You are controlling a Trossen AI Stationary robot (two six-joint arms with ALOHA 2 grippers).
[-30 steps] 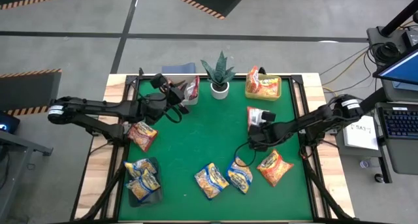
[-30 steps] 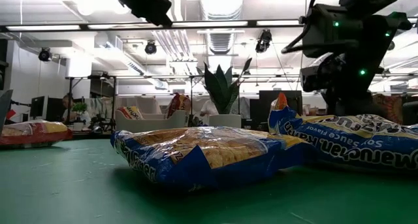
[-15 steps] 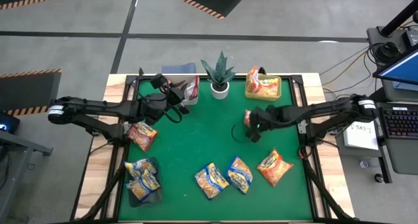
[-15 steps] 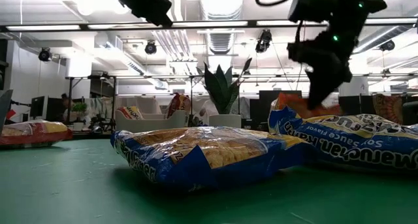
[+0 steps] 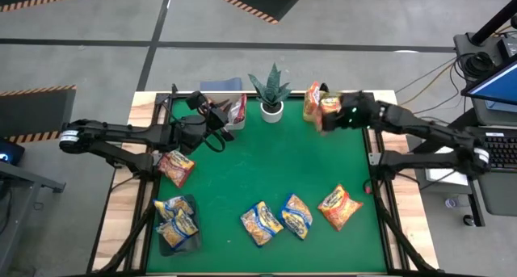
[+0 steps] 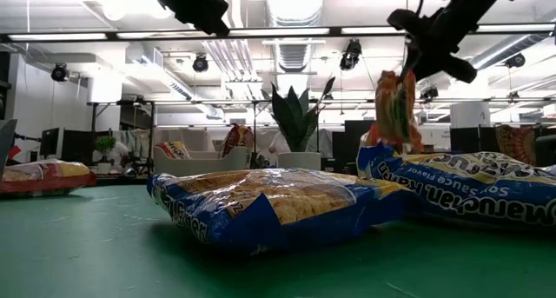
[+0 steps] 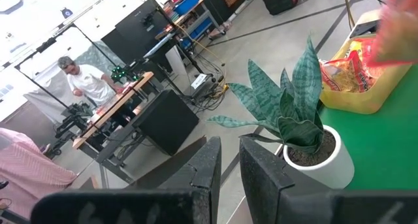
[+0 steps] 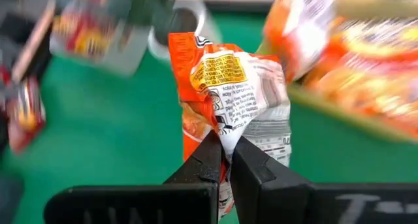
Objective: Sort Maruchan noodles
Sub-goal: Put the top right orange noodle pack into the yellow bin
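The right gripper (image 8: 225, 160) pinches an orange-red crinkly plastic noodle packet (image 8: 228, 100) between nearly closed fingers, holding it in the air above the green desk (image 5: 266, 164). Just beyond the gripper sits a yellow tray (image 5: 336, 114) already holding orange packets (image 8: 366, 74). The left gripper (image 5: 216, 119) hangs at the desk's far left edge, its fingers a narrow gap apart and holding nothing, beside the potted green plant (image 5: 271, 91). Other blue-yellow packets (image 5: 279, 217) lie well in front of the right gripper.
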